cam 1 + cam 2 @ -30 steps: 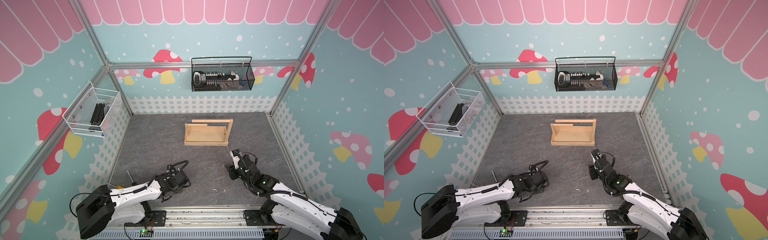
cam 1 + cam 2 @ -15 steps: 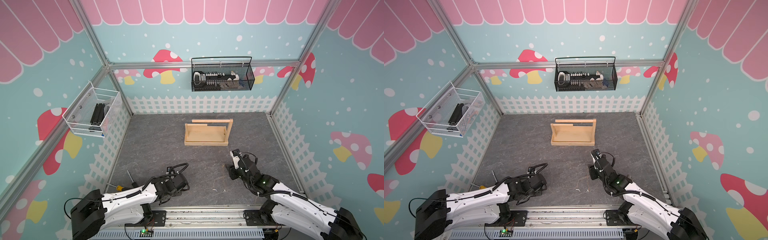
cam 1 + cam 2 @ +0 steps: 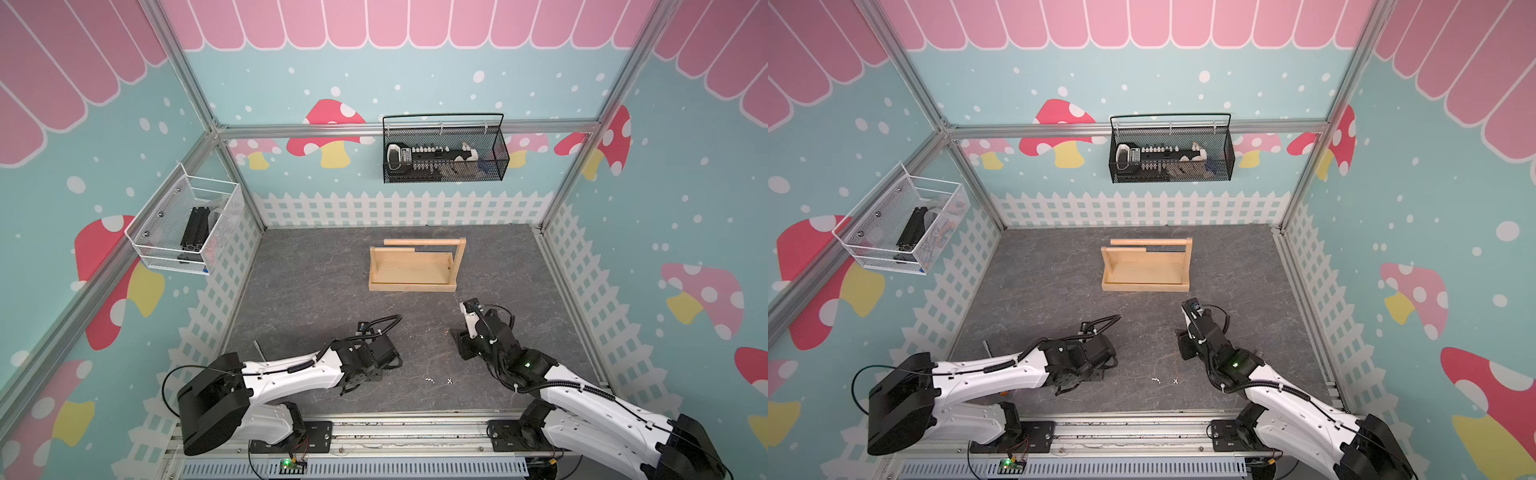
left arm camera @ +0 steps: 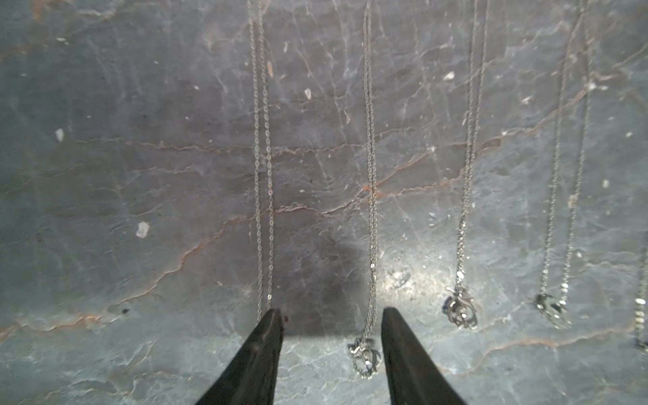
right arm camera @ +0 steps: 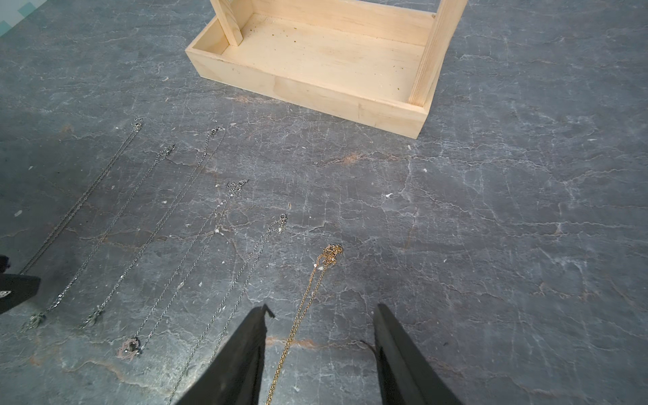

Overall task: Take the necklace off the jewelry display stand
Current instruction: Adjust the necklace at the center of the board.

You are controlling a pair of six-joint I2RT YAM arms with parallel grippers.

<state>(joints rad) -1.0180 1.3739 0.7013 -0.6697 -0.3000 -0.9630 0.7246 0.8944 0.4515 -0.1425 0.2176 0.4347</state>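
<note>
The jewelry display stand (image 3: 415,266) (image 3: 1146,266) (image 5: 326,59) is pale wood; it stands mid-floor with its dowel bar bare and its tray empty. No necklace hangs on it. Several silver necklaces (image 4: 370,210) (image 5: 154,224) lie stretched out on the slate floor, and a gold necklace (image 5: 310,298) lies beside them. My left gripper (image 4: 331,315) (image 3: 384,365) is open low over the floor, with one silver chain and its pendant (image 4: 364,356) lying between the fingers. My right gripper (image 5: 321,308) (image 3: 462,349) is open too, straddling the gold chain without touching it.
A black wire basket (image 3: 444,153) with parts hangs on the back wall. A white mesh basket (image 3: 187,228) hangs on the left wall. A white picket fence lines the floor's edges. Both arms sit near the front rail (image 3: 374,432).
The left arm has swung: its wrist drew back toward the front rail, then moved right again over the silver chains. The right arm and the stand have not moved.
</note>
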